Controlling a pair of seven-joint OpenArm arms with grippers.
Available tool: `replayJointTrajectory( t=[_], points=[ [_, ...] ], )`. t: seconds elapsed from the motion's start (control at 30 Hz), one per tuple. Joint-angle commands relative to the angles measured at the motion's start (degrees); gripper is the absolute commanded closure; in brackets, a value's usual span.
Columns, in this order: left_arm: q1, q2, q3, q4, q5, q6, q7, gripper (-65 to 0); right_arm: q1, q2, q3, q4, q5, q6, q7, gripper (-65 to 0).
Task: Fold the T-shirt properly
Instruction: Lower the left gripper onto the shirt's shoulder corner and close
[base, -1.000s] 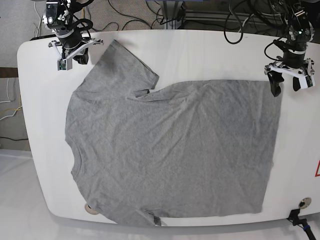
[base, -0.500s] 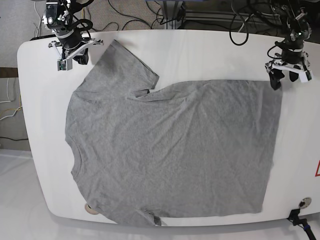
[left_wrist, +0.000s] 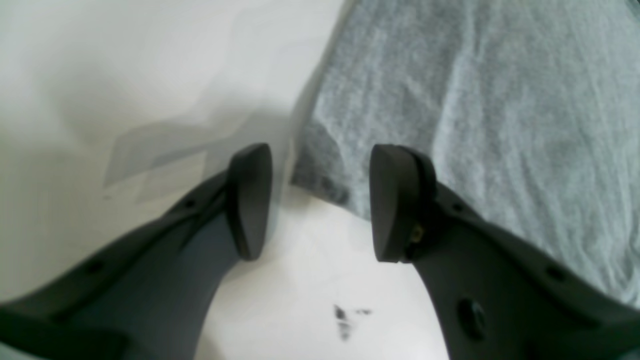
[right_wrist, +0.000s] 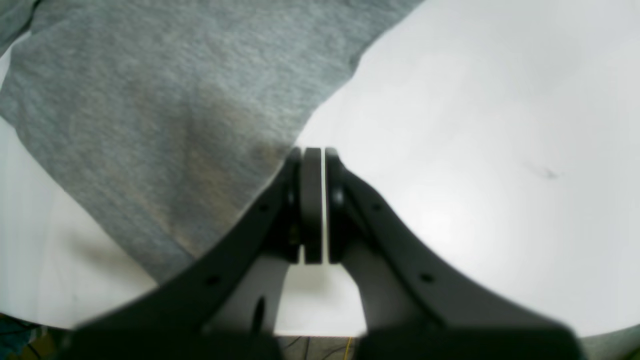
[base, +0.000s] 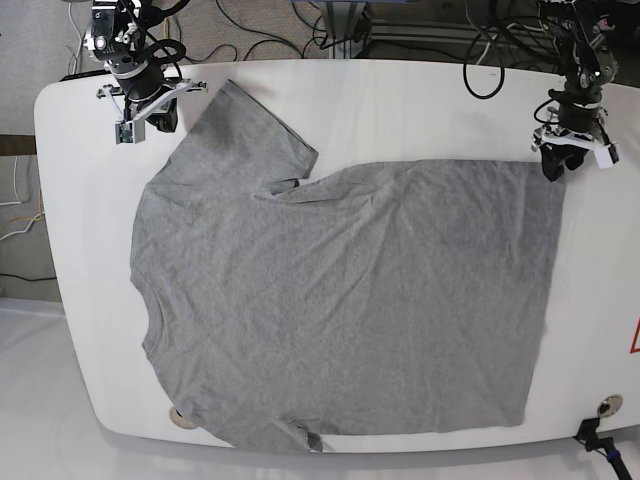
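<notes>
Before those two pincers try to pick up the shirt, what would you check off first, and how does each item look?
1. T-shirt lies spread flat on the white table: ok, only light wrinkles.
2. Left pincer is open: ok, a clear gap shows between its fingers.
3. Left pincer is lined up with the shirt's corner: ok, the corner sits just ahead of the gap.
4. Right pincer is open for a grab: not ok, its fingers are pressed together.
5. Right pincer holds cloth: not ok; it sits at the sleeve edge, but no fabric shows between the fingers.
6. Far sleeve flat: not ok, it looks tucked under.
</notes>
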Motion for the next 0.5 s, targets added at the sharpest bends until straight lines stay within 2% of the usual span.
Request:
replayJointTrajectory(
  t=[0.0, 0.37, 0.4, 0.47],
  points=[
    [-0.3, -0.3, -0.2, 0.9, -0.5, -1.0, 0.8, -29.4, -0.1, 0.6, 0.4, 1.4, 0.1, 0.3, 1.1, 0.0],
    [-0.7, -0.3, -0.1, 0.8, -0.5, -4.3, 1.0, -28.8, 0.1, 0.7, 0.3, 1.2, -0.1, 0.3, 1.3, 0.0],
    [-0.8, -0.4, 0.0, 0.8, -0.5, -4.6, 1.2, -26.0, 0.1, 0.7, 0.3, 1.2, -0.1, 0.3, 1.4, 0.0],
    [-0.6, -0.3, -0.3, 0.9, -0.5, -5.9, 1.7, -14.1, 0.1, 0.7, 0.3, 1.2, -0.2, 0.4, 1.4, 0.0]
  ],
)
